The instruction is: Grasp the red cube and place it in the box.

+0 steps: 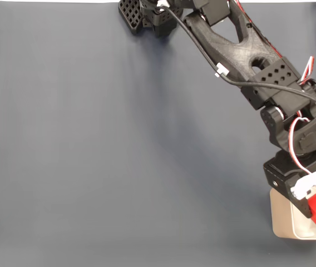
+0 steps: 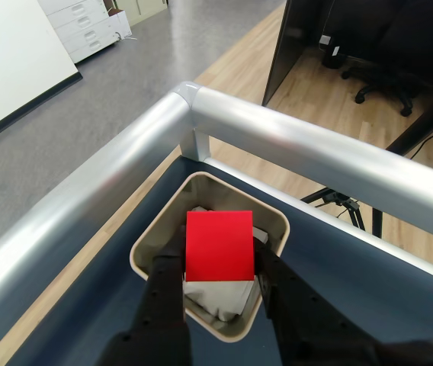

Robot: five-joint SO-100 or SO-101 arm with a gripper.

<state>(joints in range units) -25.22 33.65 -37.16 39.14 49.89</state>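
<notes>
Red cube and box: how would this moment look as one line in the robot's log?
phase: place | gripper: shut on red cube | position: above box, cube unreleased | box: table's corner in wrist view

One red cube (image 2: 219, 245), one box (image 2: 149, 248), one arm (image 1: 241, 53).

Both pictures are evenly lit and sharp. A soft shadow is cast on the counter (image 1: 119, 156) beside the arm. Bright glare is seen on the metal rail (image 2: 293, 141) in the wrist view.
</notes>
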